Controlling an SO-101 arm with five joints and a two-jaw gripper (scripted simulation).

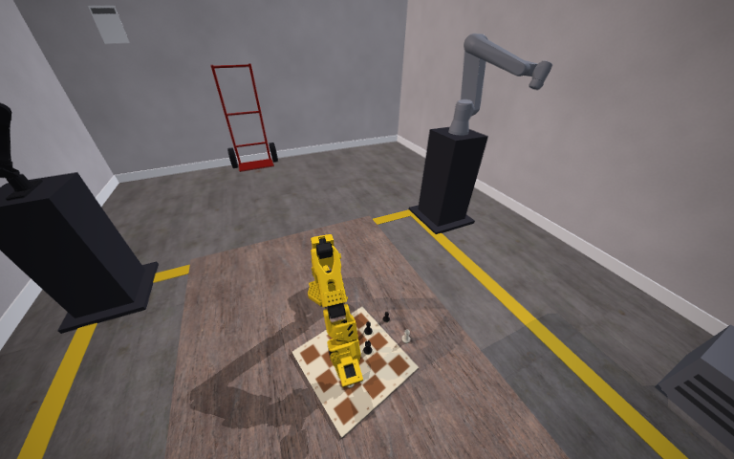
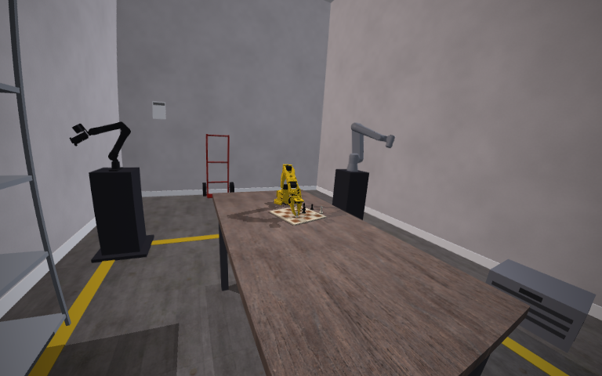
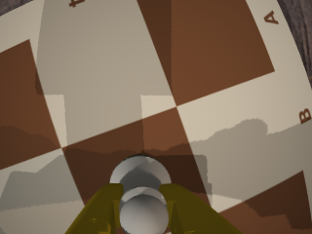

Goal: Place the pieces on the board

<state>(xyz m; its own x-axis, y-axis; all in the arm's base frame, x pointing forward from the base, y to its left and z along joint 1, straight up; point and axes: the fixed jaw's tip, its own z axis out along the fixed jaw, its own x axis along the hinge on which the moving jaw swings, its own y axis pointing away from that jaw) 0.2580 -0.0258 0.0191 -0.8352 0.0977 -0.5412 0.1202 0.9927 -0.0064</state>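
Wrist view, bottom centre: one white pawn (image 3: 143,212), clasped by the claw (image 1: 349,382) (image 2: 295,214) (image 3: 143,191) over brown B4; the top view mostly hides it. Top view, lower right of centre, beside the board (image 1: 343,427) (image 2: 295,222) (image 3: 288,73): white bishop (image 1: 406,336) (image 2: 321,209); beyond, black pawn (image 1: 386,316) (image 2: 312,206).

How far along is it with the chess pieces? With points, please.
None of the three looks finished. In hand: the pincer (image 1: 350,382) (image 2: 296,214) (image 3: 142,190) grips the white pawn (image 1: 350,385) (image 2: 296,215) (image 3: 143,212) over B4, seemingly about to be released. Left: the white bishop (image 1: 406,336) (image 2: 321,210) and black pawn (image 1: 386,316) (image 2: 312,207) stand beside the board (image 1: 414,367) (image 2: 323,216) (image 3: 283,41), awaiting E5 and A5.
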